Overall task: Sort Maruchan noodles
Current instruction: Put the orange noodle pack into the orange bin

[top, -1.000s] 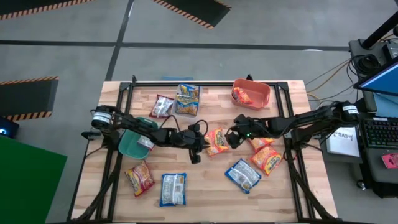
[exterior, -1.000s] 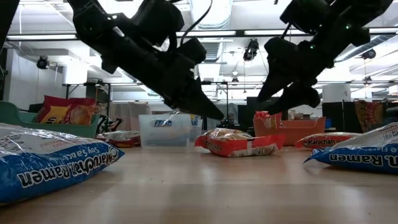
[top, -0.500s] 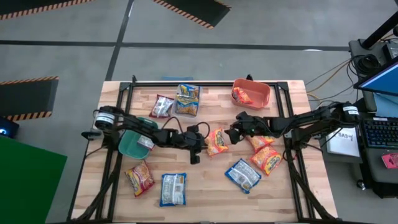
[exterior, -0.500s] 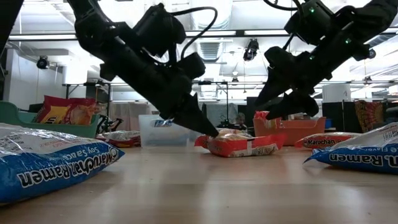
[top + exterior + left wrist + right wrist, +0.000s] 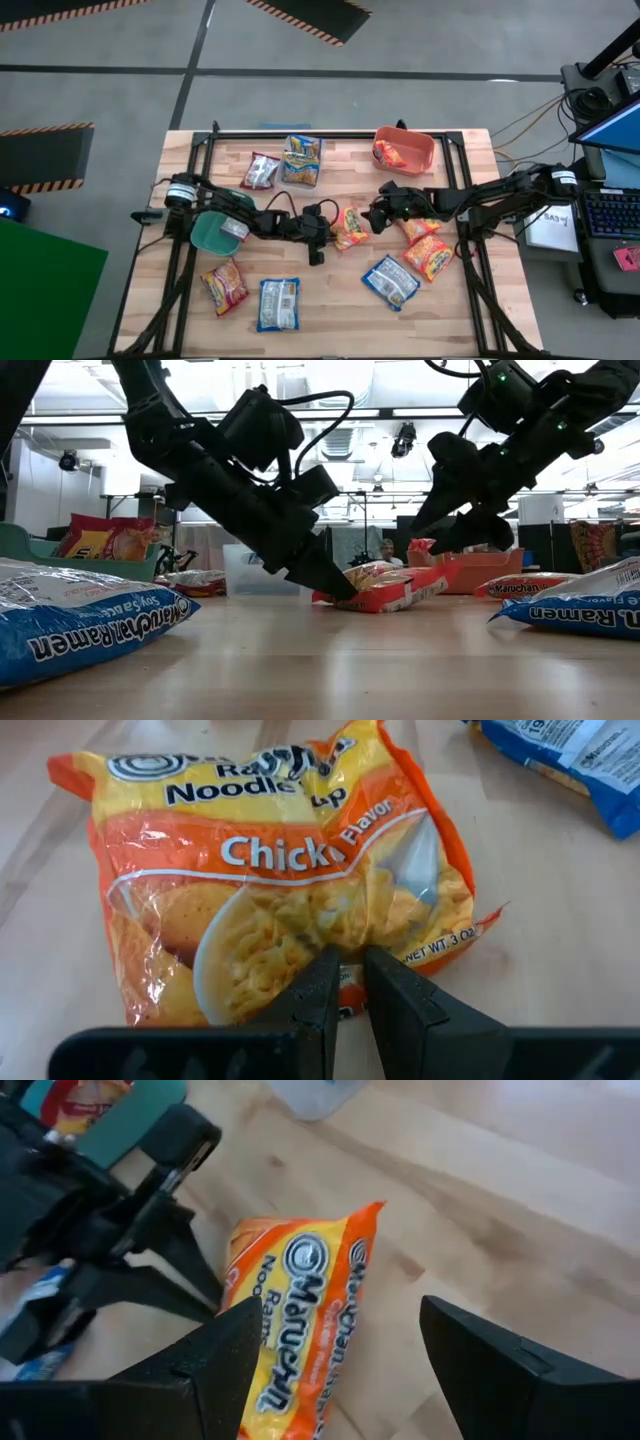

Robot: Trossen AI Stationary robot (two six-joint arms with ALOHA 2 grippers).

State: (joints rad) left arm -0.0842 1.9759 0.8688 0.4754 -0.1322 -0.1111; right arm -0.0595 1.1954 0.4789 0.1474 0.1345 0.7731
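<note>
An orange Maruchan chicken packet [image 5: 351, 227] lies mid-table between both grippers. My left gripper [image 5: 331, 229] is shut, its tips down on the packet's left end [image 5: 335, 596]. My right gripper [image 5: 376, 214] hovers open above the packet's right end, touching nothing; its wide fingers frame the packet [image 5: 310, 1310] in the right wrist view. Other packets lie flat on the wood: orange ones [image 5: 430, 256] at right, blue ones [image 5: 390, 281] [image 5: 278, 304] near the front, a red-and-white one [image 5: 261, 171] at the back. My left gripper presses its shut fingertips [image 5: 325, 975] down on the orange packet close to the short edge nearest it [image 5: 290, 970]. The fingers slant down from the table's left. That end stays on the wood while the opposite end [image 5: 435, 576] tilts up off the table.
A teal bin [image 5: 210, 235] sits under the left arm, a clear bin [image 5: 301, 160] with a blue-and-yellow packet at the back, and an orange bin [image 5: 408, 148] holding an orange packet at the back right. An orange-red packet [image 5: 224, 285] lies front left.
My left gripper has come down onto the orange packet's left end. The packet, flat a second ago, now stands tilted with its right end raised and its left end still on the table.
</note>
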